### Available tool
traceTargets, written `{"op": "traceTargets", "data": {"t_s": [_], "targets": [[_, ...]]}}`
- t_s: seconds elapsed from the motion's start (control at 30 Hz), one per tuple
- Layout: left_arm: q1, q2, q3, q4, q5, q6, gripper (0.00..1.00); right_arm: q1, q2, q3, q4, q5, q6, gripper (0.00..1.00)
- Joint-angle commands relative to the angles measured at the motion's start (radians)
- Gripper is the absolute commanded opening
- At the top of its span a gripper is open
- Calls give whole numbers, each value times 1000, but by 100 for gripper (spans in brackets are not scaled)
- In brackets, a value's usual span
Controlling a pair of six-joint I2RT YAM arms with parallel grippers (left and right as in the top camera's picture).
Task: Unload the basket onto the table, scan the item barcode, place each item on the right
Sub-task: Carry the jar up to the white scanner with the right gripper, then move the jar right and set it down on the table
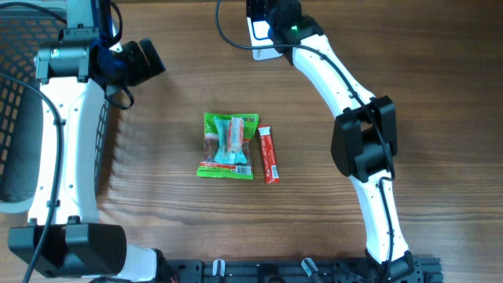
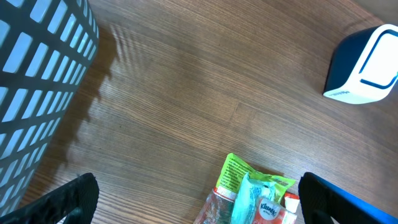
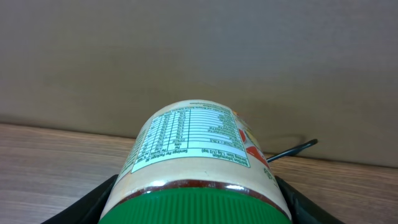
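**Right hand (image 3: 198,200) clasps jar (image 3: 193,140) by scanner (image 1: 261,33)**

A mesh basket (image 1: 12,71) stands at the left edge of the desk (image 1: 181,86), beside the left hand (image 1: 141,61), which is spread wide and empty. Mid-desk lie a green snack packet (image 1: 228,147) and a red sachet (image 1: 269,155). At the back, near the middle, the green-lidded jar's nutrition label faces the wrist camera.

A mock shop checkout: a scanner (image 2: 364,62) on a wooden table (image 1: 196,86), snack packs (image 1: 228,147) near the scanner, a basket (image 2: 37,74) well apart from it.
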Motion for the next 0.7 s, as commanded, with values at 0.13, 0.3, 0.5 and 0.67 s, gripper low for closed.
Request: {"op": "traceTargets", "data": {"t_s": [0.13, 0.3, 0.5, 0.67], "targets": [[3, 0, -2, 2, -6, 16, 100, -2, -37, 16, 2, 48, -39, 38], [3, 0, -2, 2, -6, 16, 100, -8, -214, 16, -194, 48, -37, 38], [3, 0, -3, 2, -6, 16, 100, -10, -442, 16, -610, 41, -35, 38], [3, 0, -3, 2, -6, 16, 100, -50, -538, 16, -918, 45, -25, 38]]}}
